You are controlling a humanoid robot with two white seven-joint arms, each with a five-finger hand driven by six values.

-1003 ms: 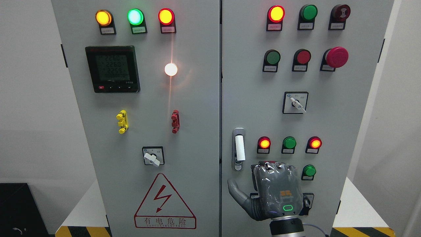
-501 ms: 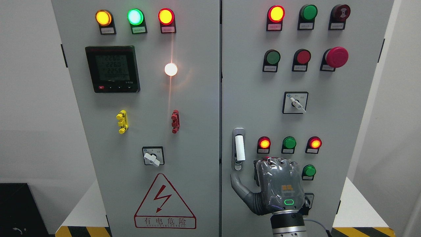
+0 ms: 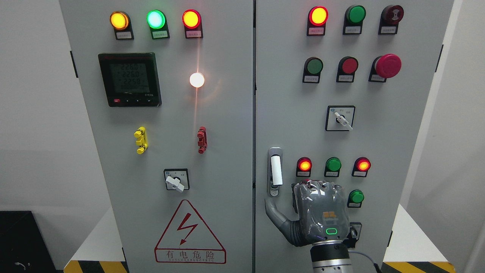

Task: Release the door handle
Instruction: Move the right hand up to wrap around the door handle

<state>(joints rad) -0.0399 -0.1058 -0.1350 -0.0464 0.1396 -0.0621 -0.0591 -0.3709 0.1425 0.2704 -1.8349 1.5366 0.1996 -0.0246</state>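
The door handle (image 3: 276, 170) is a white upright lever in a grey plate, at the left edge of the cabinet's right door (image 3: 288, 113). My right hand (image 3: 299, 201) is below and to the right of it, with its back toward the camera. It touches no part of the handle. The thumb (image 3: 273, 214) sticks out to the left, its tip just under the handle's plate. The fingers point toward the door and hold nothing. The left arm does not show.
Red and green lamps (image 3: 333, 165) and a green button (image 3: 356, 196) sit close around the hand. A rotary switch (image 3: 341, 118) is higher up, and a red mushroom button (image 3: 388, 65) near the top. The left door carries a meter (image 3: 129, 79) and a warning triangle (image 3: 189, 233).
My right hand has risen a little along the right door. Its thumb tip is now closer under the handle's plate. The handle has not moved.
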